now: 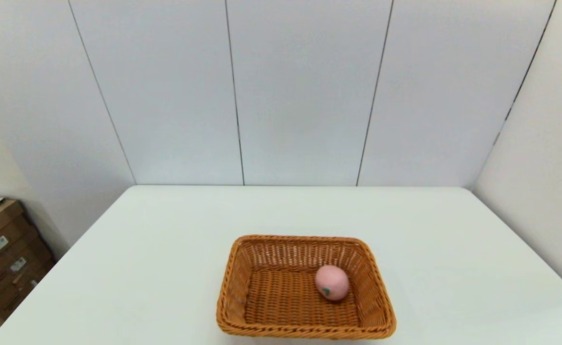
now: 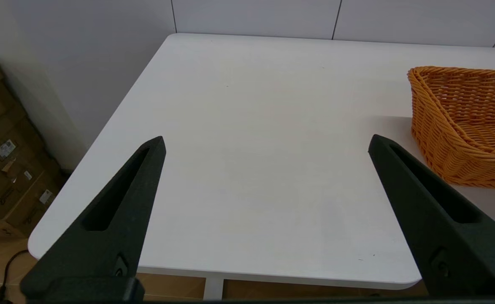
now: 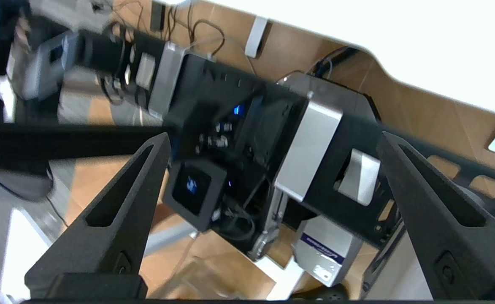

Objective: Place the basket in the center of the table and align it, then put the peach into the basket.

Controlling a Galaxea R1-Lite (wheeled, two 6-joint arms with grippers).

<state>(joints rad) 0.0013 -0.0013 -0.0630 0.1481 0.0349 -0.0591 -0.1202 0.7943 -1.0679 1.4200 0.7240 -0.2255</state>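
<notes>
Both grippers are hanging spread and empty: the left gripper beside the rectangular orange-brown woven wicker basket, the right gripper parked below the table edge. The small round pale-pink toy peach is lying inside the basket on the plain white table; it is probably light and smooth, best pinched across its middle.

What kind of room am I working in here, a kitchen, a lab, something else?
Most likely a robot test lab or staged work cell: a plain white table boxed in by bare white wall panels, stacked cardboard boxes on the floor beside it, with only a wicker basket holding a toy peach.
</notes>
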